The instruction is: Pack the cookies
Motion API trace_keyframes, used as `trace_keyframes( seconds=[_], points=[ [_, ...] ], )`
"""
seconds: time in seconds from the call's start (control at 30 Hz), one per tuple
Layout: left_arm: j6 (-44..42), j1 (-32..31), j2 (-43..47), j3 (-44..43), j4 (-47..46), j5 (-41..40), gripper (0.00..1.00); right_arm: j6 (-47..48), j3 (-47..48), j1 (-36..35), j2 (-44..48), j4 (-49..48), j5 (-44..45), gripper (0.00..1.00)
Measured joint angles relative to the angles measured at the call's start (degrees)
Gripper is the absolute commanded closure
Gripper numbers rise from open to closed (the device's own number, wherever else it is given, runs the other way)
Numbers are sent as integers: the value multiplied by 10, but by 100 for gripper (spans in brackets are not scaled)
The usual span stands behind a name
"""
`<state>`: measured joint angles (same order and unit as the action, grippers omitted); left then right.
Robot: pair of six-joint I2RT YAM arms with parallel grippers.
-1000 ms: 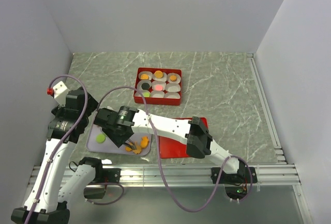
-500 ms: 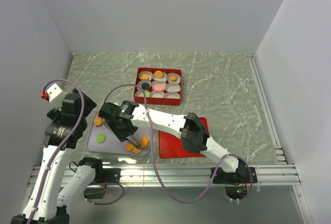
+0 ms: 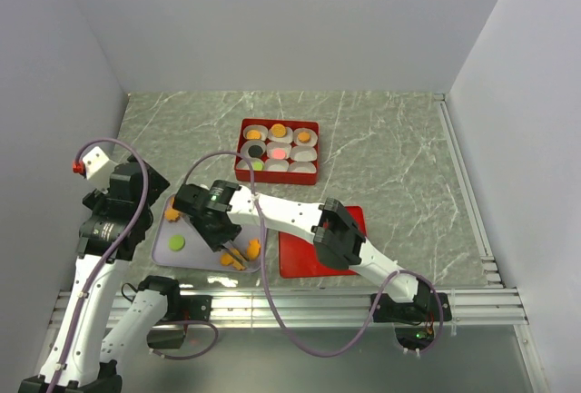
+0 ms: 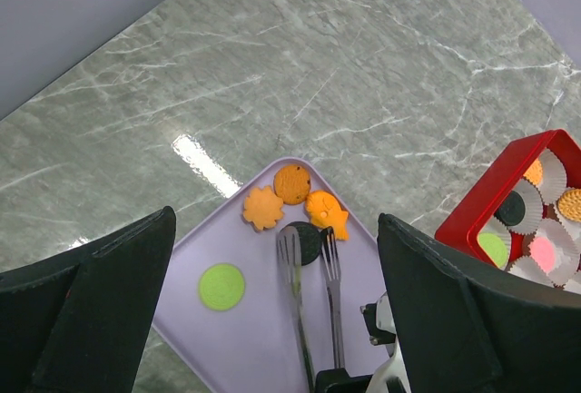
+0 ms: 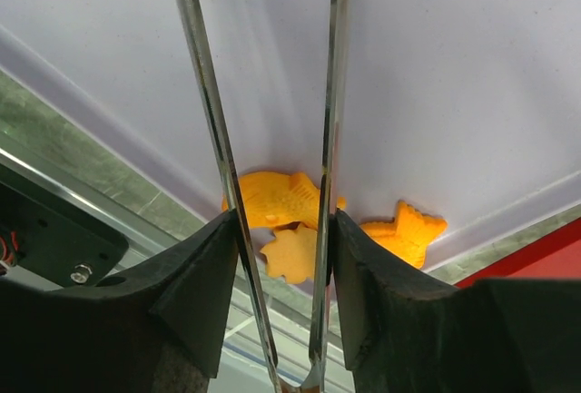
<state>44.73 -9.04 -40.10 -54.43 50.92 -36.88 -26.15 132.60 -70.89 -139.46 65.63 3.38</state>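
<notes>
A lavender tray (image 3: 201,252) holds the loose cookies. In the left wrist view an orange flower cookie (image 4: 263,209), a round brown-orange one (image 4: 292,183), an orange fish (image 4: 329,213), a black disc (image 4: 311,240) and a green disc (image 4: 222,286) lie on it. My right gripper (image 3: 212,219) is shut on metal tongs (image 4: 313,302), whose tips stand either side of the black disc. The right wrist view shows the right gripper (image 5: 283,257) above more orange cookies (image 5: 272,198) at the tray's near corner. My left gripper (image 3: 134,190) is open and empty above the table, left of the tray.
A red box (image 3: 310,126) of white paper cups, most with a cookie in them, stands behind the tray and shows in the left wrist view (image 4: 472,222). Its red lid (image 3: 300,261) lies right of the tray. Metal rails (image 3: 300,302) run along the near edge.
The left arm has barely moved. The right gripper has shifted slightly over the tray with the tongs, then held nearly still.
</notes>
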Motion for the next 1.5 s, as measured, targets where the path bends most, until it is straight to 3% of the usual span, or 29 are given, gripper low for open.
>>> trace_keyframes(
  seconds=[0.13, 0.7, 1.03, 1.5],
  points=[
    [0, 0, 0, 0, 0, 0, 1, -2, -8, 0, 3, 0, 3, 59],
    [-5, -6, 2, 0, -2, 13, 2, -25, -31, 3, 120, 29, 41, 60],
    [-21, -9, 1, 0, -7, 45, 3, -30, -35, 47, 189, 45, 60, 60],
    [-37, -9, -7, 0, -21, 89, 2, -11, -261, 201, 320, 2, 82, 61]
  ],
)
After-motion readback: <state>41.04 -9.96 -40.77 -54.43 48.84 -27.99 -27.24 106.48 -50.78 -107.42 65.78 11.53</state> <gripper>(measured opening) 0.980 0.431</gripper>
